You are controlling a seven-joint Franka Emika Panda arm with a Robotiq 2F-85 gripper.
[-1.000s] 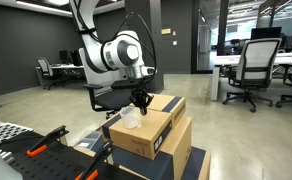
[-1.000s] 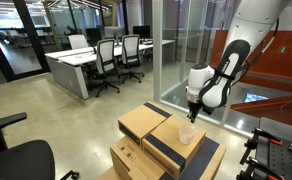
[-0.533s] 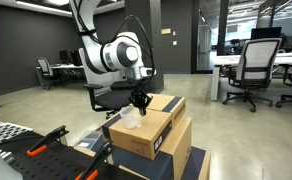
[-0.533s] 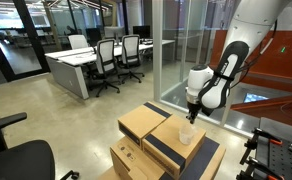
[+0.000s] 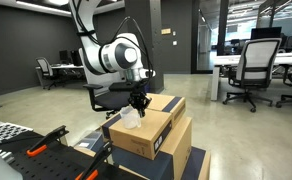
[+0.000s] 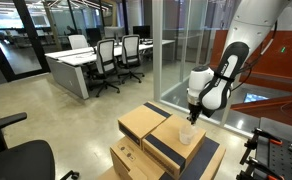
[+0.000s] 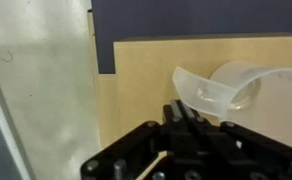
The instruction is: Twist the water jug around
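The water jug [image 7: 236, 88] is small, translucent and whitish, and it stands on top of a brown cardboard box [image 7: 136, 85]. In the wrist view my gripper [image 7: 186, 110] has its black fingers pressed together at the jug's near edge, which lies right at the tips. In both exterior views the gripper [image 5: 139, 103] [image 6: 190, 121] points straight down onto the jug [image 5: 132, 119] [image 6: 186, 134]. The fingers hide the contact itself.
The box [image 5: 151, 135] is part of a stack, with a second box [image 6: 139, 121] beside it and more below. Office chairs [image 5: 252, 65] [image 6: 108, 58] and desks stand around. A glass wall [image 6: 171, 45] is close behind. Black and orange equipment [image 5: 31, 150] is nearby.
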